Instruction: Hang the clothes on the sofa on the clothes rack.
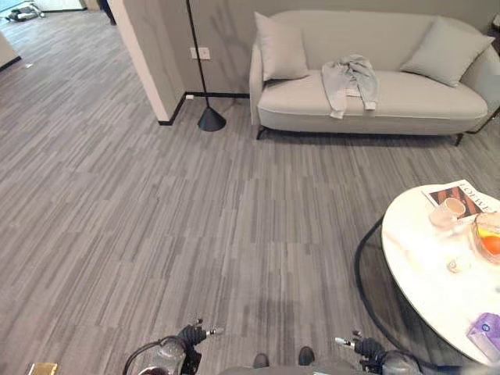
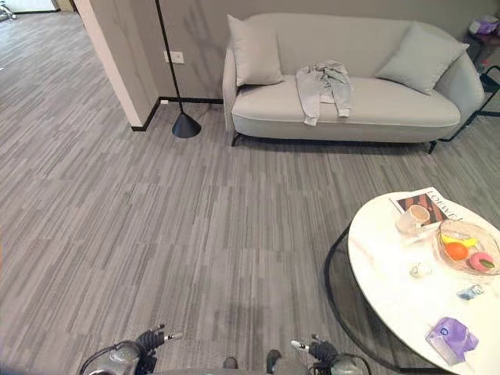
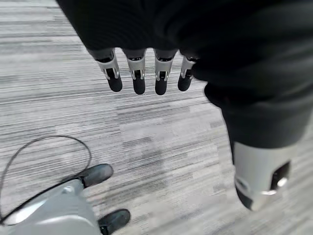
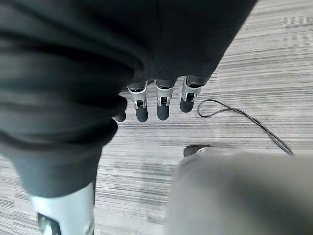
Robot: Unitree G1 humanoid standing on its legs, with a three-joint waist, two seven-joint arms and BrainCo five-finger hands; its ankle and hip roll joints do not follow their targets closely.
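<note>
Garment (image 1: 349,82): light grey, crumpled, lying on the sofa (image 1: 437,105) seat left of centre, part draped over the front edge. Sofa is far side of the room, against the wall. Two cushions on it: left cushion (image 1: 280,47) just left of the garment, right cushion (image 1: 447,50) well apart from it at the right end.

Left hand (image 3: 146,73): wrist view shows fingers (image 3: 139,76) straight in a row, thumb (image 3: 257,176) apart, nothing between them, only grey plank floor (image 1: 156,219) beyond. Hand is relaxed, empty.

Right hand (image 4: 151,103): same, fingers (image 4: 163,105) straight and hanging over floor, thumb (image 4: 63,215) apart, holding nothing.

Both hands well apart from the sofa; wide stretch of floor between the near edge and the garment.

Other stuff:
- Black floor lamp (image 1: 211,119), cone base on floor just left of the sofa, pole running up past the wall corner.
- Round white table (image 2: 391,266) near right, dark ring base under it.
- On the table: magazine (image 2: 430,205) at the far edge, cup (image 2: 412,219) touching it, glass bowl (image 2: 469,248) with an orange and other fruit to the right, small glass dish (image 2: 420,270) mid-table, purple pack (image 2: 451,341) at the near edge.
</note>
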